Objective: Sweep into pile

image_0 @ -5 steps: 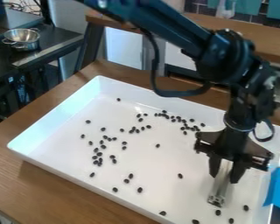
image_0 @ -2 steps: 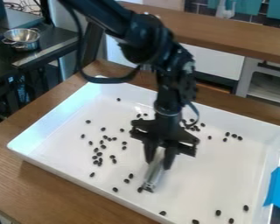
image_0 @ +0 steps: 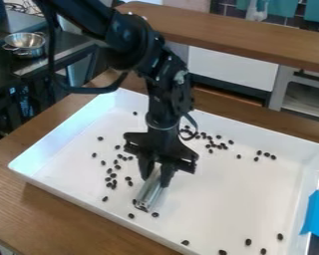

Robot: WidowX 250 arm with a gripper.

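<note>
Stray black beans (image_0: 248, 242) nearer than the tool (image_0: 157, 178) in the white tray (image_0: 222, 199), left to gather. Tool closed on silvery bar (image_0: 149, 191), its end beside two beans. Loose cluster left of tool, more scattered beyond — no single pile, judged far from done.

Quantities are as follows. Dark beans (image_0: 185, 242): more than forty visible; the exact total cannot be told where they crowd together or pass behind the arm. Of these, four form a loose group toward the right side, with one more just beside it. White tray (image_0: 219, 199): one. Bar-shaped tool (image_0: 149, 191): one. Gripper (image_0: 156, 175): one. Blue piece (image_0: 318, 214): one. Metal pot (image_0: 29, 46): one.
</note>
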